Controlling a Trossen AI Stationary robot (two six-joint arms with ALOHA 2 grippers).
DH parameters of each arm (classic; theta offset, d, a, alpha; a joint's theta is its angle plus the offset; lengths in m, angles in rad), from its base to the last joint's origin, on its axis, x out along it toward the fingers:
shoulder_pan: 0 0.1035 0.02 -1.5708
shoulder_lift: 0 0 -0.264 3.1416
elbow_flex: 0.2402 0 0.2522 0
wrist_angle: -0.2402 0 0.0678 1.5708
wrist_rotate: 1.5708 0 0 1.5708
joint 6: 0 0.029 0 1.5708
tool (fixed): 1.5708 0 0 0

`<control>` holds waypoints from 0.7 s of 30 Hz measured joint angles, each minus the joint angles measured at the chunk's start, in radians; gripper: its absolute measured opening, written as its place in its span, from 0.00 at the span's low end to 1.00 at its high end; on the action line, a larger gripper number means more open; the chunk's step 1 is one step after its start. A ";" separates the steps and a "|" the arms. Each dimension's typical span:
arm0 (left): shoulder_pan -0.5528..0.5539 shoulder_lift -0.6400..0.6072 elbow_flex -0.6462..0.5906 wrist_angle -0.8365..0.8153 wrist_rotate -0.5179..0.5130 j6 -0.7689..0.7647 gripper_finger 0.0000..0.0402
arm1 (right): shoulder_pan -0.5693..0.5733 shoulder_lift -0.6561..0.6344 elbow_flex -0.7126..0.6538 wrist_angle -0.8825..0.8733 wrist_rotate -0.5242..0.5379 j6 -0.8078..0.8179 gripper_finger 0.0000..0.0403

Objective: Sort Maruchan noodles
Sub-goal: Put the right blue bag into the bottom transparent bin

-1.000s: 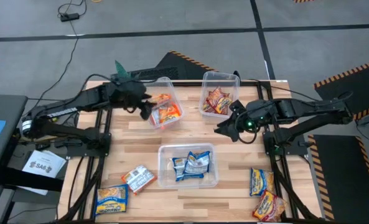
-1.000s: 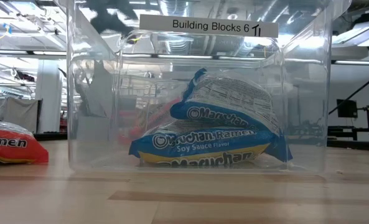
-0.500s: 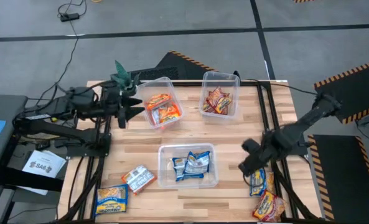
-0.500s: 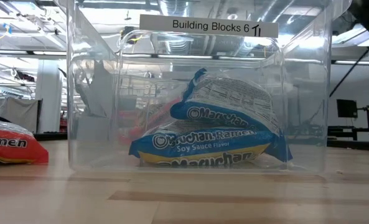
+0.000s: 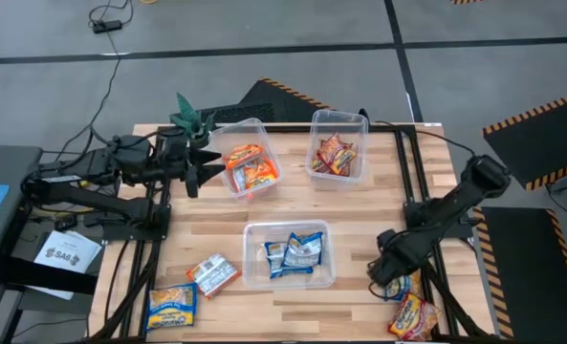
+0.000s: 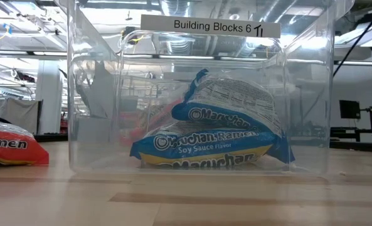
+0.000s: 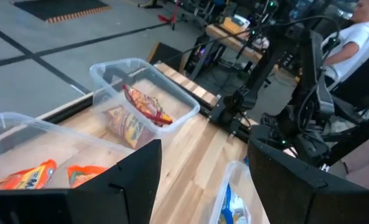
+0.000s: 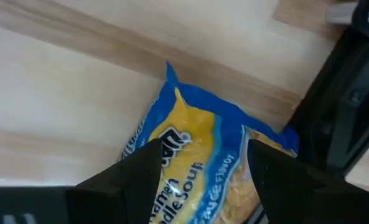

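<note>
My right gripper [image 5: 384, 271] is open and low over the far end of a blue-and-yellow noodle packet [image 5: 399, 280] lying flat by the table's near right edge. In the right wrist view its fingers [image 8: 203, 186] stand on either side of that packet [image 8: 200, 146]. My left gripper [image 5: 203, 168] is open and level beside the left wall of the far-left tub [image 5: 249, 158], which holds red-orange packets [image 5: 252, 170]. The far-right tub [image 5: 338, 143] holds red-yellow packets. The near middle tub [image 5: 288, 254] holds blue-white packets [image 6: 217, 141]. My right gripper stands over the blue-and-yellow packet's far end [image 8: 172, 93], fingers pointing down on either side of it. I cannot tell whether they touch it. The packet lies flat on the table.
Loose packets lie flat on the table: a red-orange one [image 5: 212, 274] and a yellow one [image 5: 172, 308] near left, a red-yellow one [image 5: 413, 315] near right. A green plant [image 5: 189, 117] stands at the far left corner. A dark frame rail [image 8: 346, 93] runs close beside the right gripper.
My right gripper has swung from beside the far-right tub toward the table's near right edge and come down over the blue-and-yellow packet. My left gripper has drawn back from over the far-left tub toward the table's left edge and now stands beside the tub.
</note>
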 joint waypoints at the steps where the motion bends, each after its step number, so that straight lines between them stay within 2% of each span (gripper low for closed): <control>1: 0.000 0.000 0.000 -0.002 0.009 -0.003 0.55 | -0.005 0.020 0.000 0.001 0.000 -0.007 0.64; 8: 0.000 0.005 0.000 -0.001 0.023 -0.013 0.55 | -0.010 0.124 0.000 0.052 -0.017 -0.037 0.64; 11: 0.000 0.006 0.000 0.000 0.023 -0.014 0.55 | -0.011 0.161 0.002 0.078 -0.024 -0.037 0.59; 14: 0.000 0.005 0.000 0.000 0.023 -0.014 0.55 | -0.011 0.191 0.004 0.092 -0.032 -0.060 0.46; 19: 0.000 0.005 0.000 0.000 0.023 -0.014 0.55 | -0.011 0.208 0.005 0.115 -0.032 -0.100 0.11; 21: 0.000 0.005 0.000 0.000 0.023 -0.014 0.55 | -0.011 0.194 0.007 0.115 -0.014 -0.116 0.04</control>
